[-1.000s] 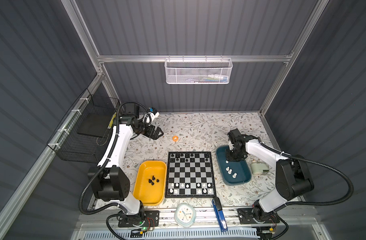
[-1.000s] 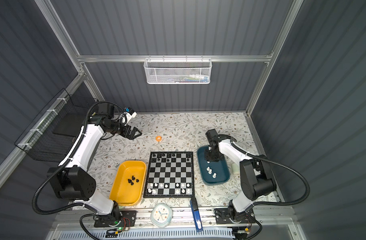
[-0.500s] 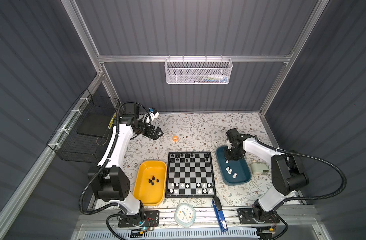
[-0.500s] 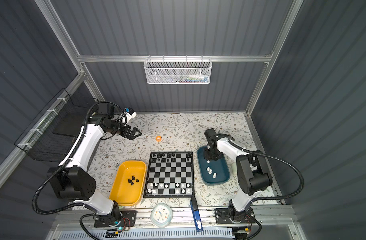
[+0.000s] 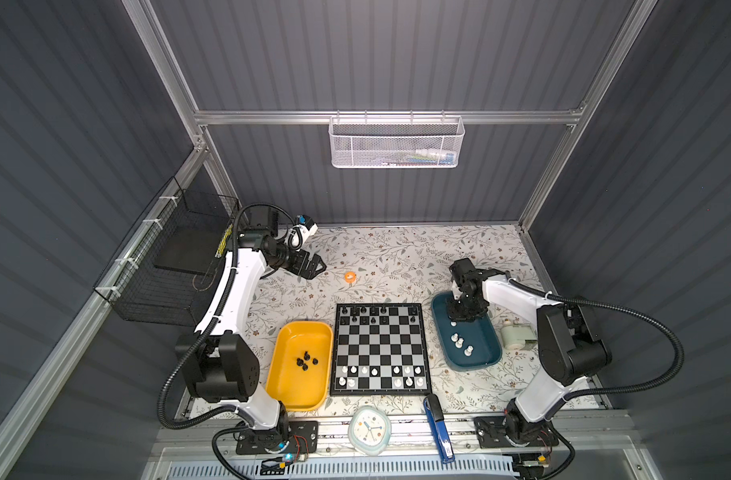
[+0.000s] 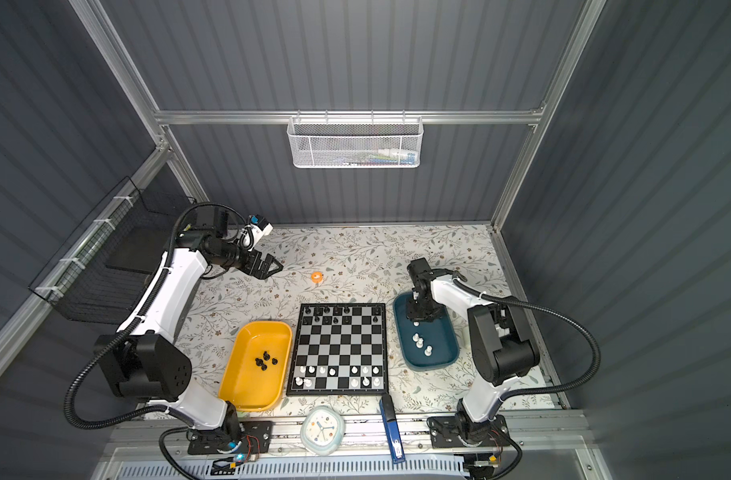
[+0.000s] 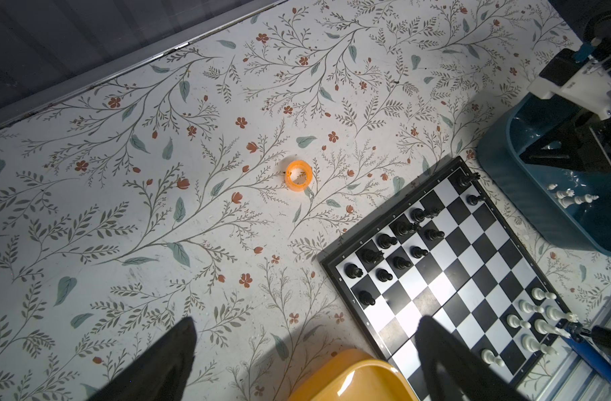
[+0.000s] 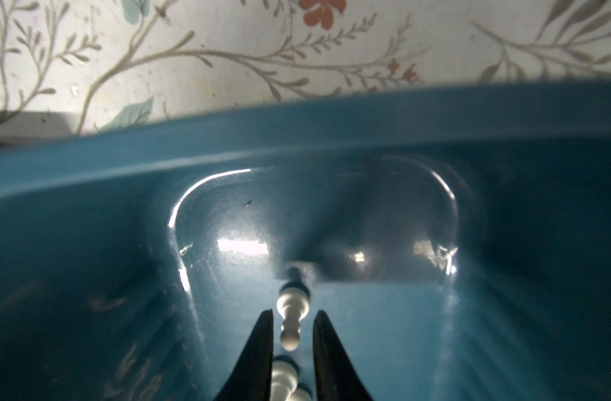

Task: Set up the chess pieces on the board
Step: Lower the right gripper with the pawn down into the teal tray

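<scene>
Reaching into the far end of the teal tray (image 5: 482, 332), the right gripper (image 8: 293, 314) is seen w/ its jaws drawn close, only a slim gap between. A white piece (image 8: 290, 338) is framed in that gap — whether it is pinched or merely flanked can't be told. Its long axis is lined up w/ the fingers, round head toward the wrist, base toward the tray's far wall; lying vs. upright isn't clear.

The step is judged to be a pick for the board (image 5: 380, 345), which is set at 9 o'clock of the teal tray. The rows along the board's 6 o'clock edge are shown w/ gaps, so the carry is expected approx. toward 8 o'clock from the gripper. Three more white pcs (image 5: 460, 343) are grouped in the tray at 6 o'clock of the gripper, near but apart.

The left gripper (image 5: 317, 269) is held spread wide and empty at approx. 10 o'clock of the board, well apart — so the right arm is by far the nearer. In the yellow tray (image 5: 297, 390), at 9 o'clock of the board, black pcs (image 5: 307, 360) are left.
</scene>
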Robot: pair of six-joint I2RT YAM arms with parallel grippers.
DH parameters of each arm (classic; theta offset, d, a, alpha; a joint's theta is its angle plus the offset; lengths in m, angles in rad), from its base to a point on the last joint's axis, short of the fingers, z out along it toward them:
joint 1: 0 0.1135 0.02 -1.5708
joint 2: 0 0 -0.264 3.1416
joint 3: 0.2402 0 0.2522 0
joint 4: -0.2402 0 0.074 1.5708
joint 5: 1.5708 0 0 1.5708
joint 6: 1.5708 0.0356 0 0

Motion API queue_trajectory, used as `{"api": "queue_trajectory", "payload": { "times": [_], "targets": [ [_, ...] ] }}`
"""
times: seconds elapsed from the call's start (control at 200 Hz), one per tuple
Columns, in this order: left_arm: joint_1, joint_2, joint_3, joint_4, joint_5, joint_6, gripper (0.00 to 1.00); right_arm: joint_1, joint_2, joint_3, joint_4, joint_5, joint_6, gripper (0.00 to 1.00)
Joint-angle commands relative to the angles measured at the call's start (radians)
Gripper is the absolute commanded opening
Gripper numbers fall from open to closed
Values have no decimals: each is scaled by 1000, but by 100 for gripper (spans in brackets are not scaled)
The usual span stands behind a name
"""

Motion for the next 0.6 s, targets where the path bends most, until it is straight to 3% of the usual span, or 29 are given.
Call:
{"api": "queue_trajectory", "payload": {
  "times": [0.0,0.595],
  "targets": [
    [-5,-2,-3,-5,-2,16,100,-3,15,5,-6,-3,-11,23],
    [-5,-3,-14,-1,-10,15,99,-3,34,1,-6,-8,-16,22]
  ]
}}
